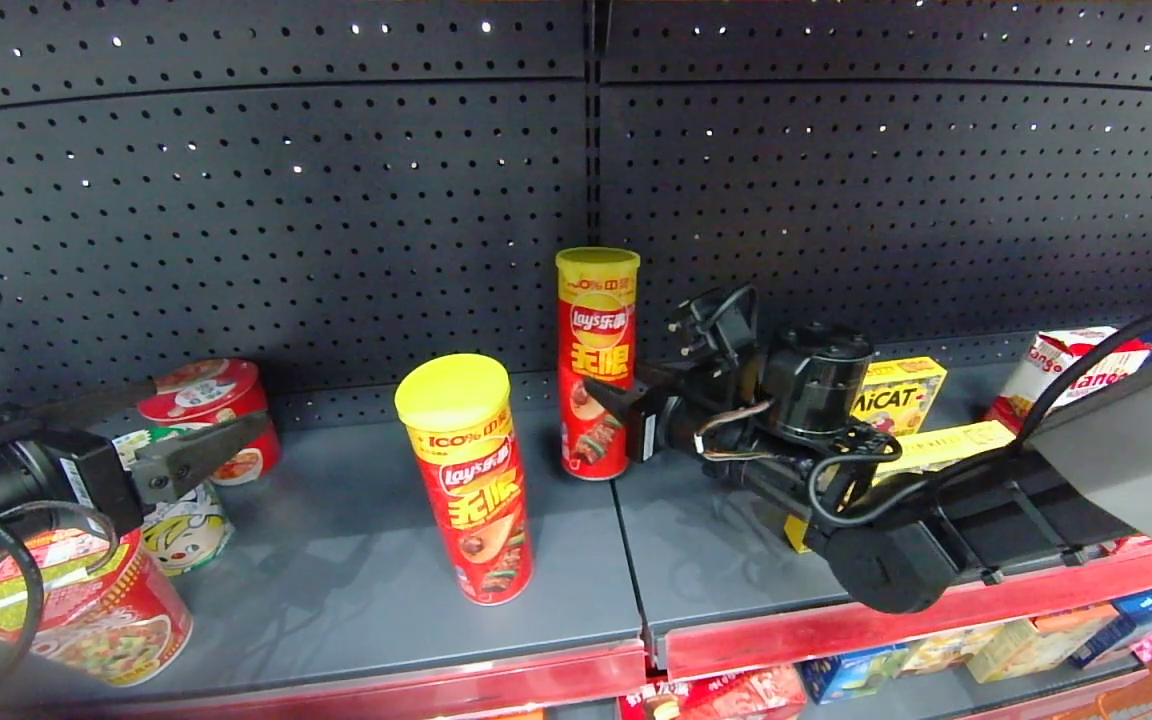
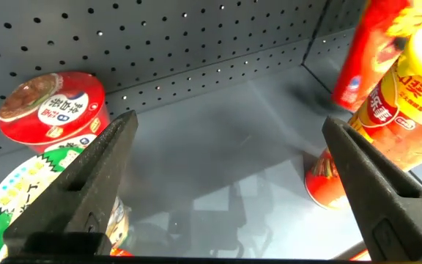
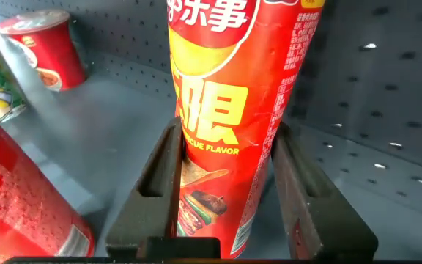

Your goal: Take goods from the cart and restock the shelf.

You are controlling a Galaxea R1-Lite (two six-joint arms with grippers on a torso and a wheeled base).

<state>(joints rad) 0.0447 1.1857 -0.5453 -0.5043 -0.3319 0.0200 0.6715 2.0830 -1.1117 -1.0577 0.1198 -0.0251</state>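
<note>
The right gripper (image 3: 226,133) pinched a tall red, yellow-lidded crisp tube (image 1: 596,360) standing at the back of the grey metal shelf (image 1: 716,540). The left gripper (image 2: 229,125) hovered with fingers spread near a red noodle cup (image 1: 206,405).

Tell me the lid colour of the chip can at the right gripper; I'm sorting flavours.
Yellow lid on the red chip can; head view shows it best.

Rear chip can (image 1: 596,360), tall red tube with yellow lid, upright near the back of the grey shelf (image 1: 336,520), front chip can (image 1: 466,480), same design, upright nearer the shelf edge, apart.
</note>
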